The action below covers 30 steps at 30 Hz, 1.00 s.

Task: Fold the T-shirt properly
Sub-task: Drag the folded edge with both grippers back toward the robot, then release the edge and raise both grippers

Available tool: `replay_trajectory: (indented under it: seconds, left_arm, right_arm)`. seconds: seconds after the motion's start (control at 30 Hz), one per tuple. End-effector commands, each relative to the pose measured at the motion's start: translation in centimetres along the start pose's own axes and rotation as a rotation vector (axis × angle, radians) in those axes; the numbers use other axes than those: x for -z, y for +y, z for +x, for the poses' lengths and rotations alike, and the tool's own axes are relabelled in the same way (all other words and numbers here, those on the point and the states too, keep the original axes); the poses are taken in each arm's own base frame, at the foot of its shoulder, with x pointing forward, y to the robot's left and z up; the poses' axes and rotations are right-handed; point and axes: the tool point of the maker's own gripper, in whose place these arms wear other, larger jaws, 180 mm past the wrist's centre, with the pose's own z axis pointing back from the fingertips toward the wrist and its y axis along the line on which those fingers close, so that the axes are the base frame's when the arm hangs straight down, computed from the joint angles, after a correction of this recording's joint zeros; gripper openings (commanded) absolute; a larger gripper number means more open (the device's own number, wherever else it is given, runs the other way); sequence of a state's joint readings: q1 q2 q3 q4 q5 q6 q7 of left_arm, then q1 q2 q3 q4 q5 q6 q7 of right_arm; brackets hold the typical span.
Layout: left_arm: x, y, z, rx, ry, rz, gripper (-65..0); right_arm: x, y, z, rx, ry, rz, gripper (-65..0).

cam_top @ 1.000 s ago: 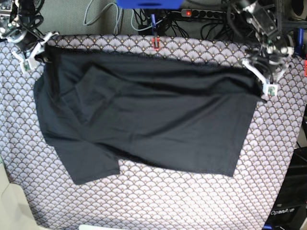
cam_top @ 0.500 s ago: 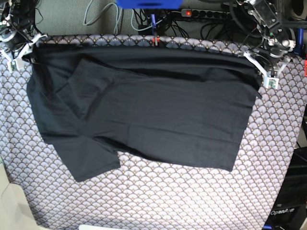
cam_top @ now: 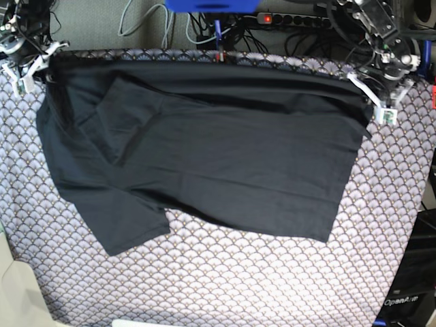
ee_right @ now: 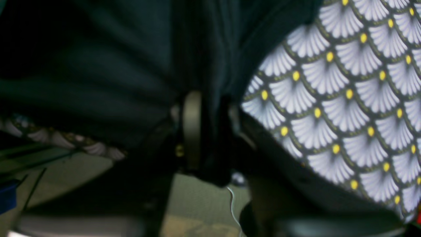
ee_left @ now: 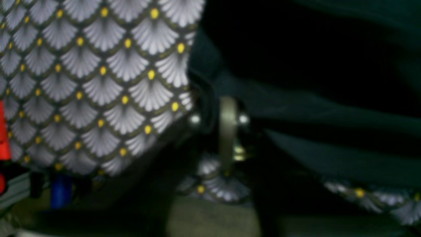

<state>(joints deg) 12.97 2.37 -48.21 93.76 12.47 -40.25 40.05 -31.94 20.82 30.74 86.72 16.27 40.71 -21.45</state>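
Note:
The black T-shirt (cam_top: 225, 163) lies spread on the scallop-print tablecloth (cam_top: 238, 286), its far edge folded over along the table's back. One sleeve points toward the near left. My left gripper (cam_top: 381, 112) stands at the shirt's far right corner, and my right gripper (cam_top: 27, 75) at its far left corner. In the right wrist view, the right gripper (ee_right: 212, 131) has its fingers apart with a fold of the T-shirt (ee_right: 98, 82) loose between them. The left wrist view is blurred. There the left gripper (ee_left: 215, 128) shows a narrow gap, with the T-shirt (ee_left: 329, 108) hem beside it.
A red clamp (cam_top: 219, 58) sits at the table's back edge. Cables and a power strip (cam_top: 293, 19) lie behind it. The tablecloth's far edge drops off just past both grippers. A black box (cam_top: 405, 300) stands at the near right.
Both grippers moved outward and toward the table's back, drawing the shirt's far edge straight along it. The jaws have since loosened on the cloth.

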Motion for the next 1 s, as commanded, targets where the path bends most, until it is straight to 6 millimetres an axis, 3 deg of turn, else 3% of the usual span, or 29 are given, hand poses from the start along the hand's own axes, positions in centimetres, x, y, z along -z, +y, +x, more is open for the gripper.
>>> replay_trajectory:
  seconds: [0.0,0.07,0.2,0.3,0.47,0.57,0.77,0.97]
  left_arm:
    - [-0.3,1.0,-0.9,0.023,0.048,0.033,-46.1]
    - [-0.3,1.0,-0.9,0.023,0.048,0.033,-40.7]
    - [-0.5,1.8,-1.0,-0.006,0.045,0.056,-40.7]
    - [-0.7,3.3,-0.3,-0.041,0.030,0.096,-40.4]
    - [-1.4,5.7,-0.8,-0.109,0.024,0.155,-40.3]
    - [-1.5,6.2,-0.6,-0.117,0.020,0.172,-40.3]
    - [-2.0,7.2,-0.9,-0.140,0.013,0.195,-40.2]
    - [-1.9,8.0,0.8,-0.134,-0.016,0.211,-40.2]
  right_arm:
    - [-0.5,-1.1,0.9,-0.013,-0.021,-0.029,-47.5]
    - [-0.5,-1.1,0.9,-0.013,-0.021,-0.029,-42.4]
    - [-0.6,-1.5,1.0,-0.016,-0.024,-0.038,-39.5]
    - [-1.6,-3.4,1.4,0.002,-0.042,-0.095,-39.1]
    - [-2.6,-5.3,1.8,0.000,-0.053,-0.145,-39.0]
    - [-2.9,-5.8,1.9,0.000,-0.055,-0.158,-37.7]
    - [-3.6,-6.9,2.1,0.006,-0.057,-0.193,-27.8]
    - [-4.1,-8.9,3.7,-0.010,-0.089,-0.251,-25.6]
